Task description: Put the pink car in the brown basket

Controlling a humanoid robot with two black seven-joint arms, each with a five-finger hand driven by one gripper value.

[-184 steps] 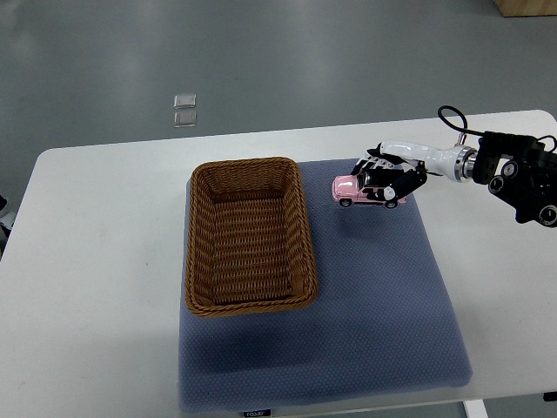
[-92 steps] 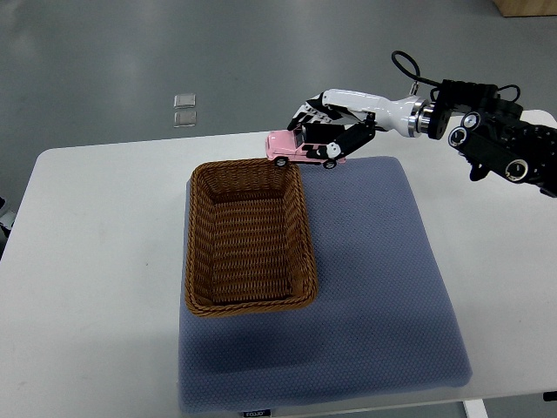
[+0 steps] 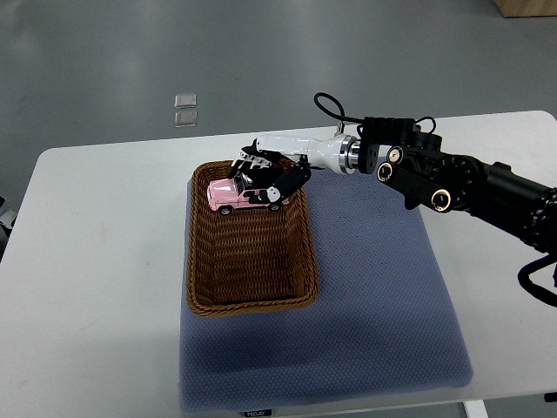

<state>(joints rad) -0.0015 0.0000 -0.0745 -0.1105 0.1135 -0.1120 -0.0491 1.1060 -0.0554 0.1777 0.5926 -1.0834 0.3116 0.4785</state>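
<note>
1. Mat (image 3: pixel 374 331): blue-grey and textured, it lies at the near edge of the white surface (image 3: pixel 96 287) and carries the brown basket (image 3: pixel 250 300) on its 9 o'clock side. A small label shows at its near edge.

2. Brown basket: rectangular wicker with nothing lying on its floor. Long axis runs 6 to 12 o'clock.

3. Pink car (image 3: pixel 237 192): held above the basket's 12 o'clock end, inside the rim outline and nose toward 9 o'clock. It appears not yet to rest on the basket floor.

4. Right robot hand (image 3: pixel 265 172): its arm enters from 3 o'clock and its fingers are closed around the car's roof and sides. No left arm is visible.

5. Step in hand: release into the basket. Recommended procedure:
   - Lower the car until the wheels are close to the weave.
   - Keep clear of the far rim, which the fingers are near.
   - Spread the fingers only once the car sits level, then lift straight up.
   - Risk: an early release may let the car roll or tip against the wall.

6. Room: grey floor beyond the surface, with two small square floor fittings (image 3: pixel 184 111) at 11 o'clock.
</note>
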